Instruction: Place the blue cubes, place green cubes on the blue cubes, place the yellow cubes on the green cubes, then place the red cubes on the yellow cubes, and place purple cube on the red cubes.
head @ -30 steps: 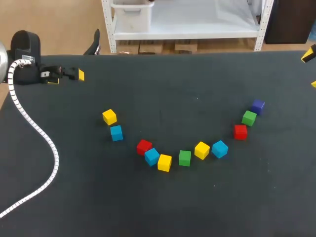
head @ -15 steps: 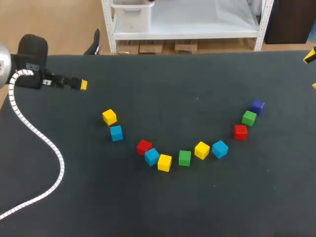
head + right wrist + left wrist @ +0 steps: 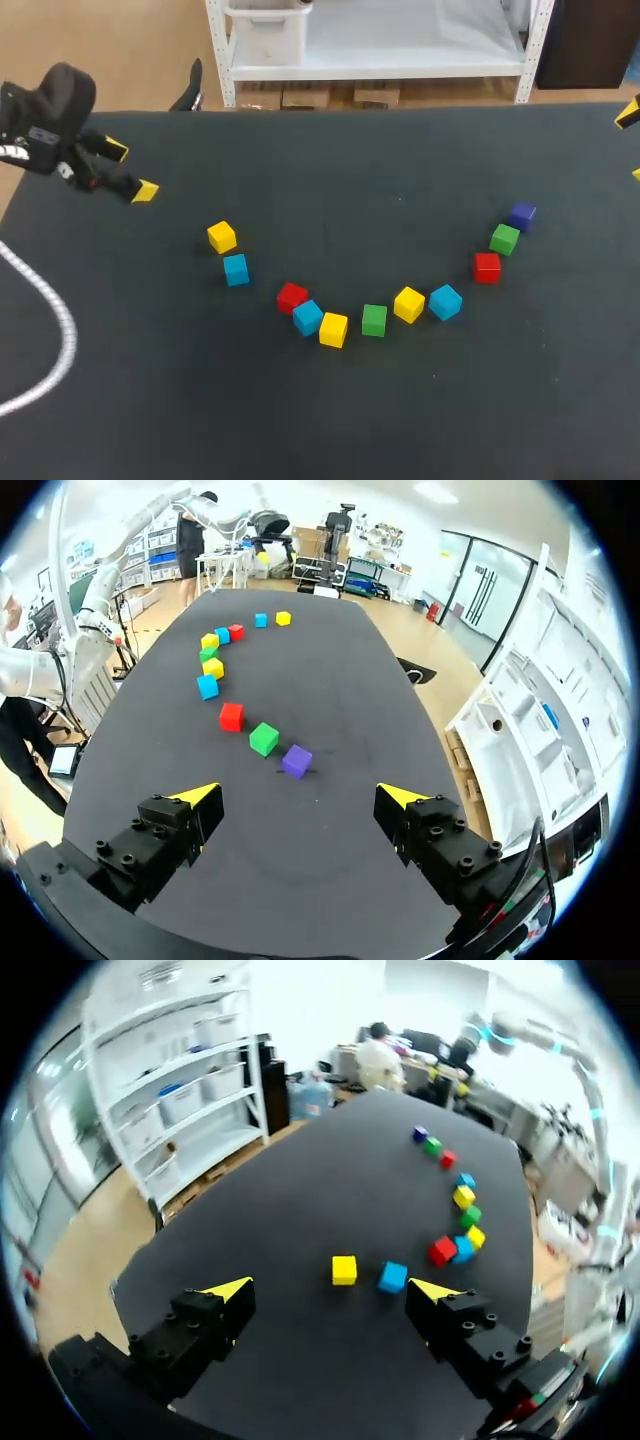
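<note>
Eleven cubes sit singly in a loose curve on the black tabletop (image 3: 400, 420): three blue, three yellow, two green, two red, one purple. From the left come the left yellow cube (image 3: 221, 237), left blue cube (image 3: 236, 269), left red cube (image 3: 292, 297), middle blue cube (image 3: 308, 317), middle yellow cube (image 3: 333, 329), middle green cube (image 3: 374, 320), right yellow cube (image 3: 408, 304), right blue cube (image 3: 445, 301), right red cube (image 3: 487, 267), right green cube (image 3: 505, 239) and purple cube (image 3: 521, 214). Most lie askew to the tabletop's edges. The left tool (image 3: 131, 171) hangs released at the far left, well apart from the cubes. The right tool (image 3: 300, 795) is spread wide at the far right, with the purple cube ahead of it.
</note>
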Robot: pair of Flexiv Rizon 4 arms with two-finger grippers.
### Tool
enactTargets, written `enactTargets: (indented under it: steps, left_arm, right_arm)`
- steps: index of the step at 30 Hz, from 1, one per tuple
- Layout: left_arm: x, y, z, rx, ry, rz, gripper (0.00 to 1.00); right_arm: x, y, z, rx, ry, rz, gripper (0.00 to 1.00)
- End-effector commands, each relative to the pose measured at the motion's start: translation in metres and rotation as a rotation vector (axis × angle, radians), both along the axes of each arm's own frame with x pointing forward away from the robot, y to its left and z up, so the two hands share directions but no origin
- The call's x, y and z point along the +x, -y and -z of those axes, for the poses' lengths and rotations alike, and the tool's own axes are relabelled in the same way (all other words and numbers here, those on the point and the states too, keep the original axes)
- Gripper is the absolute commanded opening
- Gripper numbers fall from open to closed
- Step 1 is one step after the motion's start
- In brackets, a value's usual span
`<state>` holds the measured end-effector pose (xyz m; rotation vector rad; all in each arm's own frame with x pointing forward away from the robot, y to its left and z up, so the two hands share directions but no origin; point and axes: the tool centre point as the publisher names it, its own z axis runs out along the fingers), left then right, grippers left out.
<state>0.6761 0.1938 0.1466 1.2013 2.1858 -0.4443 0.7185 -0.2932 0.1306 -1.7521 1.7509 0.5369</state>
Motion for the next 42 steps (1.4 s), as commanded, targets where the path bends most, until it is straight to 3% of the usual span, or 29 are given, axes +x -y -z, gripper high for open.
enactTargets:
  steps: [1,6,8,10,13,16,36,42]
  left_arm:
    - [0.007,-0.001,-0.005,0.341,0.067,0.568,1.0]
    - [0.007,-0.001,-0.005,0.341,0.067,0.568,1.0]
    - [-0.003,0.011,-0.003,0.419,0.13,0.678,1.0]
    - [-0.008,0.024,0.001,0.522,0.129,0.779,1.0]
    - [-0.014,0.035,0.003,0.597,0.147,0.885,1.0]
    - [-0.018,0.043,0.003,0.611,0.164,0.944,1.0]
    - [-0.077,0.111,0.029,0.828,0.262,1.654,1.0]
    - [-0.093,0.137,0.044,0.79,0.26,1.768,1.0]
  right_arm:
    - [-0.001,0.0,0.0,0.002,0.002,0.001,1.0]
    - [-0.001,0.0,0.0,0.002,0.002,0.001,1.0]
    - [-0.001,0.0,0.0,0.002,0.002,0.001,1.0]
    - [-0.001,0.0,0.0,0.002,0.002,0.001,1.0]
    - [-0.001,0.0,0.0,0.002,0.002,0.001,1.0]
    - [-0.001,0.0,0.0,0.002,0.002,0.001,1.0]
    - [-0.001,0.0,0.0,0.002,0.002,0.001,1.0]
    - [-0.001,0.0,0.0,0.002,0.002,0.001,1.0]
